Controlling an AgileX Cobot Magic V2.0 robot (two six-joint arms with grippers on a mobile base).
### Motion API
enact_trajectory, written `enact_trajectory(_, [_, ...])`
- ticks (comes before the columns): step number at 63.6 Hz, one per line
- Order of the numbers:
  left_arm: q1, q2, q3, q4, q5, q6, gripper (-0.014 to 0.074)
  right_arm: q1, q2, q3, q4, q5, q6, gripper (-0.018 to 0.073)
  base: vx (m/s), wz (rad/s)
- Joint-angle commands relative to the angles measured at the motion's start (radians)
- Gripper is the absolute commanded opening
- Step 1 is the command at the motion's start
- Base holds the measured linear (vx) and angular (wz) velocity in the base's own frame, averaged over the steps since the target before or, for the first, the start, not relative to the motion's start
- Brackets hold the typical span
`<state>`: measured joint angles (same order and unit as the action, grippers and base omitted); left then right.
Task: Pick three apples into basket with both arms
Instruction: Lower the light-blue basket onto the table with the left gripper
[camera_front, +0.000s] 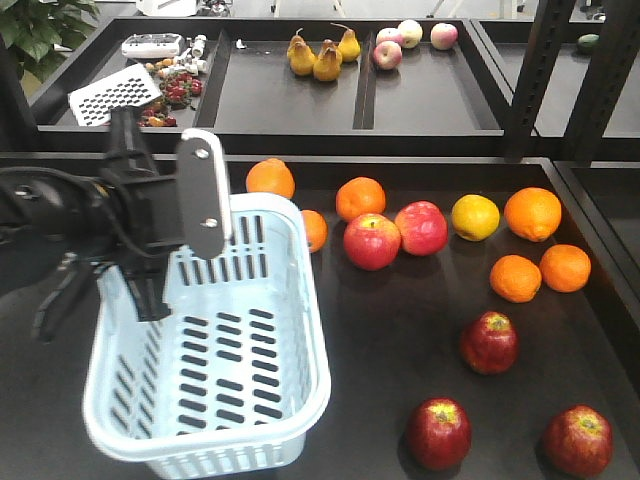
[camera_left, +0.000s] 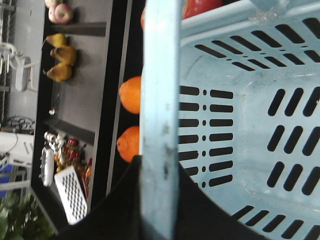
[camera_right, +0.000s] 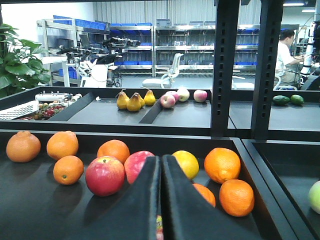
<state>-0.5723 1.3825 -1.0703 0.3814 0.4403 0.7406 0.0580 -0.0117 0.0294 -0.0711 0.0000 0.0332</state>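
Note:
Three dark red apples lie on the black table at the front right: one (camera_front: 489, 342) further back and two (camera_front: 438, 433) (camera_front: 578, 440) near the front edge. The light blue basket (camera_front: 322, 372) stands at the front left, nothing inside it. My left gripper (camera_front: 135, 285) is at its back rim. In the left wrist view the left gripper (camera_left: 159, 162) is shut on a light blue bar of the basket (camera_left: 240, 100). My right gripper (camera_right: 160, 160) is shut with nothing in it and hovers low over the table. A sliver of an apple (camera_right: 159, 227) shows through the slit between its jaws.
Two brighter red apples (camera_front: 371, 241) (camera_front: 421, 227), several oranges (camera_front: 532, 213) and a lemon (camera_front: 475, 216) lie behind the dark apples. A raised back shelf holds pears (camera_front: 325, 55) and pale apples (camera_front: 410, 33). Black uprights (camera_front: 540, 70) stand at the right rear.

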Motion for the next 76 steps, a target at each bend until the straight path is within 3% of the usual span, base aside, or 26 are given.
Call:
enact_trajectory(1, [0.013, 0.012, -0.032, -0.055, -0.143, 0.073, -0.0006, -0.009, -0.013, 0.012, -0.011, -0.076, -0.007, -0.0008, 0.0, 0.0])
enact_trajectory(11, [0.045, 0.081, -0.033, -0.11, -0.207, 0.172, -0.0006, -0.009, -0.013, 0.012, -0.011, -0.076, -0.007, -0.0008, 0.0, 0.0])
enact_trajectory(24, [0.067, 0.157, -0.033, -0.133, -0.319, 0.198, -0.0006, -0.009, -0.013, 0.012, -0.011, -0.076, -0.007, -0.0008, 0.0, 0.0])
enact_trajectory(63, [0.067, 0.32, -0.033, -0.133, -0.332, 0.23, 0.0006, -0.009, -0.013, 0.012, -0.011, -0.076, -0.007, -0.0008, 0.0, 0.0])
enact_trajectory(76, [0.067, 0.322, -0.033, -0.133, -0.294, 0.23, 0.0065, -0.009, -0.013, 0.012, -0.011, -0.076, -0.007, -0.0008, 0.0, 0.0])
